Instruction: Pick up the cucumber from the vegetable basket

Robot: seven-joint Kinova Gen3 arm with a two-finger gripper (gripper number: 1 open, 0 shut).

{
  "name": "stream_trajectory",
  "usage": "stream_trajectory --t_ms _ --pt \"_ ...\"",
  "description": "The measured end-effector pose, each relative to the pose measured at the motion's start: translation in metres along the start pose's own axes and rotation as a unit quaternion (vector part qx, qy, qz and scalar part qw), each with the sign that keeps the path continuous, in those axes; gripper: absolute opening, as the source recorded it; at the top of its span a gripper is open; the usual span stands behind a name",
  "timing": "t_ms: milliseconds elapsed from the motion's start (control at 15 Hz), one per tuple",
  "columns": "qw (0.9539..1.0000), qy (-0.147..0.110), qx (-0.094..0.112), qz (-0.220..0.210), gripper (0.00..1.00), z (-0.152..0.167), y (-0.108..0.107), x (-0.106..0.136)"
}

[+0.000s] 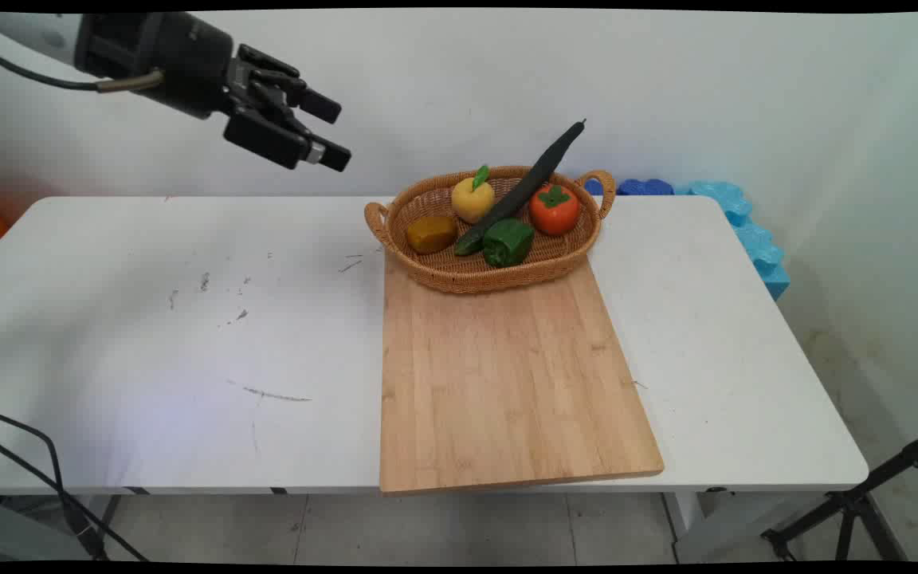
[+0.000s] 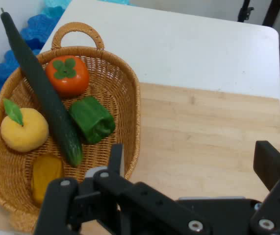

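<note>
My gripper [image 1: 331, 131] hangs open high above the table's left half, well left of the wicker basket [image 1: 427, 275], holding nothing. The basket sits at the far end of a wooden cutting board [image 1: 507, 383]. In it lie a long dark cucumber [image 1: 535, 179] leaning over the rim, a yellow fruit with a green leaf [image 1: 471, 199], a red-orange persimmon [image 1: 553, 210], a green pepper [image 1: 508, 241] and a brownish-yellow piece [image 1: 430, 233]. In the hand view the fingers [image 2: 269, 164] stand wide apart above the board [image 2: 203, 137], with the basket [image 2: 130, 112] to the left.
Blue foam blocks [image 1: 734, 211] lie along the wall behind the table's far right corner. A black tripod leg [image 1: 865, 498] stands on the floor at the right. Black cables [image 1: 45, 470] hang at the table's near left edge.
</note>
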Motion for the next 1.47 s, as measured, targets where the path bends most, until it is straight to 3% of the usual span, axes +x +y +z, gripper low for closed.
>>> stream_trajectory --t_ms 800,1467 --pt "0.9993 -0.011 0.033 -0.013 1.0 0.049 -0.01 0.034" --pt "0.9921 -0.047 0.096 -0.066 1.0 0.141 -0.039 0.08"
